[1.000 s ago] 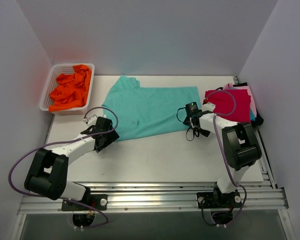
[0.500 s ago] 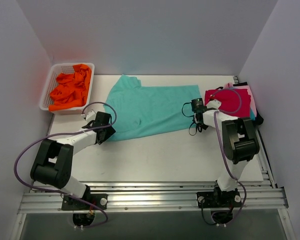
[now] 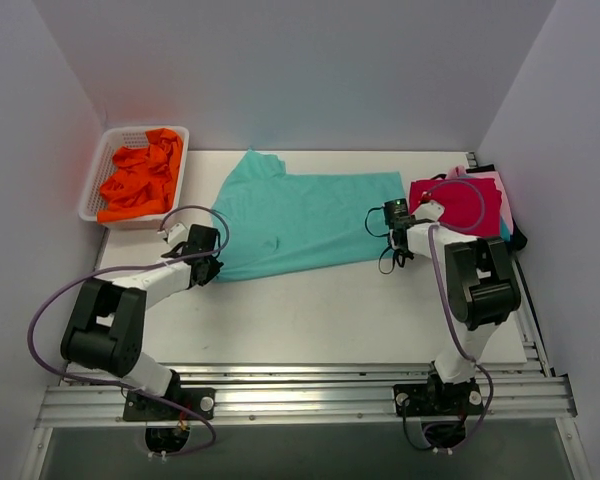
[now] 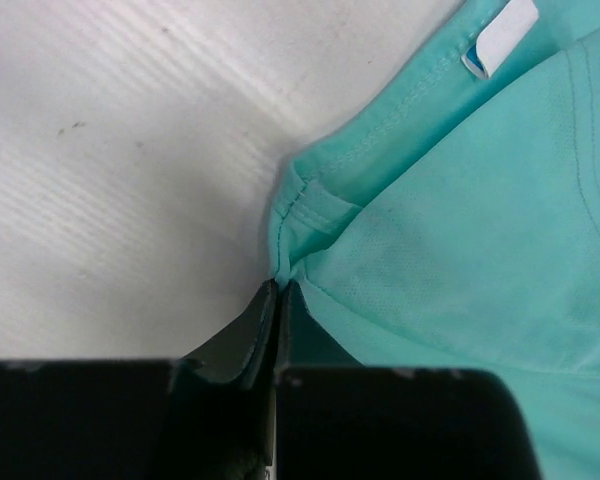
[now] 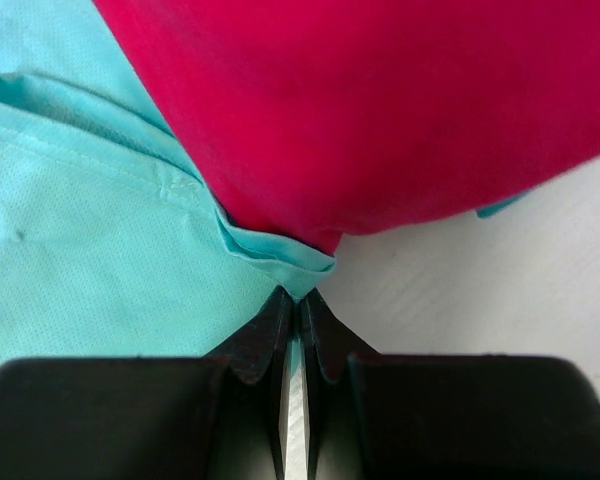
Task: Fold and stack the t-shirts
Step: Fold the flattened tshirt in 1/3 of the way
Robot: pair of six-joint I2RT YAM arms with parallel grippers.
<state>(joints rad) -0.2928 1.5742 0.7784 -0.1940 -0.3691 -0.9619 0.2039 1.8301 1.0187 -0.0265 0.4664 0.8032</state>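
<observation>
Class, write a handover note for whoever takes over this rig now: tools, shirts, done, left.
Left tool: shut on the teal t-shirt's near-left corner.
Right tool: shut on its right corner, beside the red t-shirt.
Done: red t-shirt lies on the stack at the right.
Left: fold and stack the teal one; orange clothes are in the basket.

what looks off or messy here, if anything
Nothing damaged or spilled. The orange clothes are bunched in the white basket, one fold over its rim. The teal t-shirt lies askew, and its corner lies over the edge of the red t-shirt.
</observation>
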